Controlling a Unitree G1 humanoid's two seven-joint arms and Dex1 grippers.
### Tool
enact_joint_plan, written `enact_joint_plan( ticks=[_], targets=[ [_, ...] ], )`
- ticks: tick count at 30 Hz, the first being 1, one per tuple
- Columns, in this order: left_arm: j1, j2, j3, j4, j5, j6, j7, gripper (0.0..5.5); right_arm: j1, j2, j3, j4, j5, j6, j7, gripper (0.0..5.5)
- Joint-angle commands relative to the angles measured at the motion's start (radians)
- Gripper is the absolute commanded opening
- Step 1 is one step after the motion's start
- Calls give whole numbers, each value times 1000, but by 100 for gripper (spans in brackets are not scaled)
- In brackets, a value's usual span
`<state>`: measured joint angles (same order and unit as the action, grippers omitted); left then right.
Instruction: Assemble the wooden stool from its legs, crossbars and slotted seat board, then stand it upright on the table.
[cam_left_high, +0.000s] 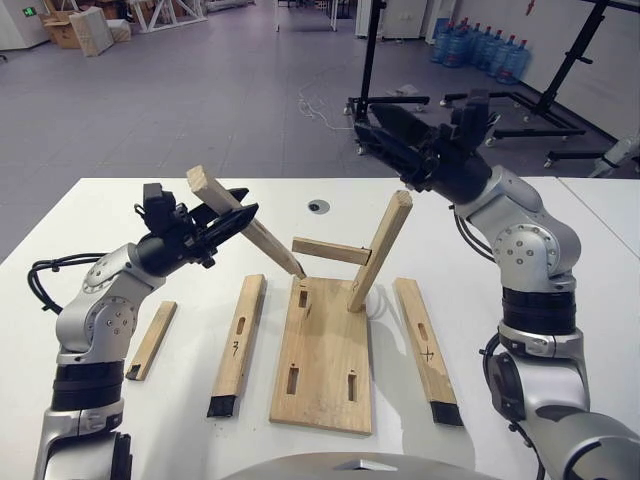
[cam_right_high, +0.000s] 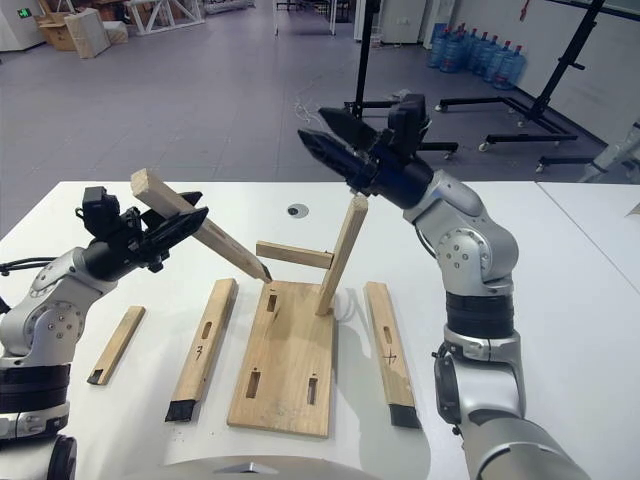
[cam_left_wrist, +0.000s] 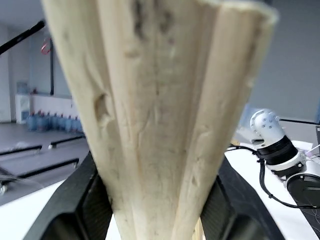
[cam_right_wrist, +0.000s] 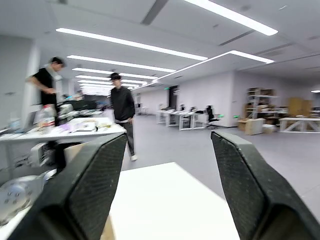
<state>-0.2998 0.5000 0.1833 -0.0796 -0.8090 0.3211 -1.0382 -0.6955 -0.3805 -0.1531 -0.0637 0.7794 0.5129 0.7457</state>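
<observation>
Plain white surface (cam_left_high: 110, 200) in a big open workshop, slotted seat board (cam_left_high: 325, 380) lying flat mid-surface with one leg (cam_left_high: 380, 250) stuck in it at a tilt and a crossbar (cam_left_high: 330, 251) jutting off that, left fingers (cam_left_wrist: 65, 210) clamped on a second leg (cam_left_high: 275, 250) angled down to the board's far left corner, right fingers (cam_right_wrist: 250, 190) part open, up by the standing leg's top.

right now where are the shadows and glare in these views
Left eye view: even light, only soft shadows on the table beside the seat board, no glare. Right wrist view: ceiling light strips glare bright, the open right tool looks dark. Left wrist view: the held leg is evenly lit, the left tool shaded on both sides of it.
</observation>
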Motion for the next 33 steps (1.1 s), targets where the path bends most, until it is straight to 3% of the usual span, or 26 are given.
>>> enact_joint_plan(
  ticks=[1,10,25,33],
  targets=[
    [-97,41,-87,161,129,-82,-154,205,-31,-12,-11,14,-9,-6,11,308],
    [-204,37,-119,341,216,-139,-302,205,-63,-14,12,27,-13,18,39,308],
    [-178,-10,-169,353,239,-125,-350,205,-56,-61,51,115,-58,42,129,308],
    [-206,69,-246,323,284,-81,-433,205,-61,-51,42,125,-57,60,131,308]
  ],
)
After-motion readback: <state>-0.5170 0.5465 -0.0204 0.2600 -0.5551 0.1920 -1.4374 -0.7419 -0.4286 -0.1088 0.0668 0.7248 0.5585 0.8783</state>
